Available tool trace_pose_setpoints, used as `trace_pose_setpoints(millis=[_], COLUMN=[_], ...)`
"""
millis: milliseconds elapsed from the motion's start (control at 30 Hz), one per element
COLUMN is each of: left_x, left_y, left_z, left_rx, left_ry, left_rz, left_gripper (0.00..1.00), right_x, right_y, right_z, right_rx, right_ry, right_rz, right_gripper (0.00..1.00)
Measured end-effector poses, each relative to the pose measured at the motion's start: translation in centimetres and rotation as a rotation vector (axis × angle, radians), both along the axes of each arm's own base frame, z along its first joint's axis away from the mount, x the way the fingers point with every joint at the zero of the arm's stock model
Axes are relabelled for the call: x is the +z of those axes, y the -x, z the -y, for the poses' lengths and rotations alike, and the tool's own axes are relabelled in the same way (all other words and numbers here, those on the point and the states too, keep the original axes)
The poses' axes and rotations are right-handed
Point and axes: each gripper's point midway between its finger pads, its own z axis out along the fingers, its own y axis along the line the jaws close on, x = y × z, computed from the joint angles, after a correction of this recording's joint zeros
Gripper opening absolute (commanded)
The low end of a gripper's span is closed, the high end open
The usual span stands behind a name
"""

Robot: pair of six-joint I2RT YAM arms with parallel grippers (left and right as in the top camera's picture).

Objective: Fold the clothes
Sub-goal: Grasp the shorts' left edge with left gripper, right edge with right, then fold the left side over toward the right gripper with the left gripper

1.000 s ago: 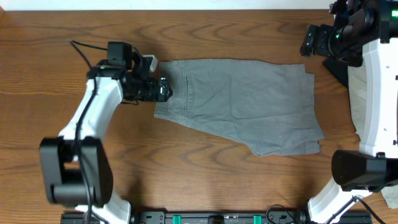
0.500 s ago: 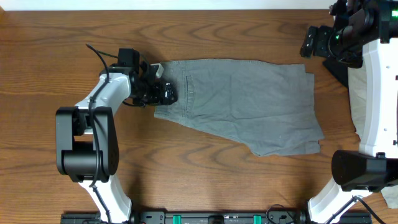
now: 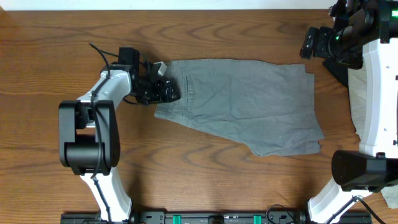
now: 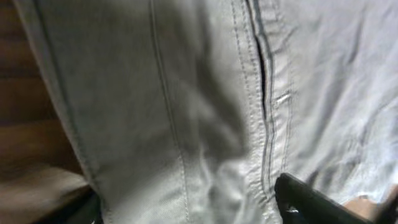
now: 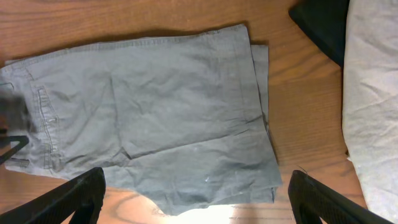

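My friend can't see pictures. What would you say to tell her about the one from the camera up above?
Grey shorts lie flat on a wooden table, with the waistband toward the left arm. The left gripper sits at the waistband edge. The right gripper is off the cloth, near the picture's top right corner.

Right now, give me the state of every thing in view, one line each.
grey shorts: lying flat, doubled leg over leg, waistband toward the left arm.
left claw: open, down on the shorts' waistband end.
right claw: open, empty, clear of the shorts.
pale cloth: lying right of the shorts, untouched.
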Motion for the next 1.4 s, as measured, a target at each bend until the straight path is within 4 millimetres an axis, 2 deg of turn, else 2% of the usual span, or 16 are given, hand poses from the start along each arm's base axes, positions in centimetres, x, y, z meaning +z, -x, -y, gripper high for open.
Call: trace_pose_setpoints(millis=[67,167,200,333,467,600,700,800,867,900,933,1067,1167,1400], left_x=[-0.5,-1.0,-1.2,-1.6,-1.8,-1.7,-1.6,-1.1,-0.5,-0.2,0.2,1.7,3.0,6.0], left_y=[0.4,0.8,0.9,1.2,1.7,1.9,2.4,2.8,2.9,2.9,2.8,2.4,1.8,0.3], left_z=[0.1,0.1,0.0,-0.7,-2.3,-5.4,-7.5,-9.2,-9.7,-9.9,-10.1,-10.4,-10.8,-11.2], left_rx=[-0.003,0.001,0.001,0.032,0.088,0.177,0.229,0.258,0.258,0.254,0.250,0.241,0.243,0.246], left_ry=[0.006,0.011,0.008,-0.012,-0.024,-0.031,-0.047,-0.073,-0.094,-0.106,-0.119,-0.152,-0.169,-0.181], left_rz=[-0.022,-0.049,-0.054,-0.088,-0.140,-0.182,-0.218,-0.256,-0.273,-0.276,-0.280,-0.288,-0.276,-0.243], left_gripper=[0.33,0.19,0.07,0.06,0.06,0.06,0.06,0.06,0.06,0.06,0.06,0.06,0.06,0.06], right_x=[0.0,0.0,0.0,0.0,-0.1,-0.3,-1.1,-2.8,-4.3,-5.2,-6.2,-10.2,-13.6,-19.2], right_y=[0.0,0.0,0.0,0.1,0.3,0.3,0.3,0.1,-0.1,-0.1,0.0,0.1,0.5,1.3], right_z=[0.0,0.0,0.0,0.0,0.0,0.0,-0.3,-1.2,-2.0,-2.5,-3.1,-4.8,-5.8,-6.2], right_rx=[0.000,0.000,0.000,0.000,0.000,0.000,0.007,0.030,0.054,0.066,0.076,0.102,0.113,0.087], right_ry=[0.000,0.000,0.000,0.000,0.000,-0.001,-0.001,-0.001,0.000,0.000,-0.003,-0.006,-0.007,-0.023], right_rz=[0.000,0.000,0.000,-0.005,-0.012,-0.019,-0.034,-0.060,-0.079,-0.093,-0.111,-0.154,-0.185,-0.207], right_gripper=[0.92,0.92,0.92,0.92,0.92,0.91,0.85,0.76,0.61,0.48,0.38,0.22,0.02,0.01])
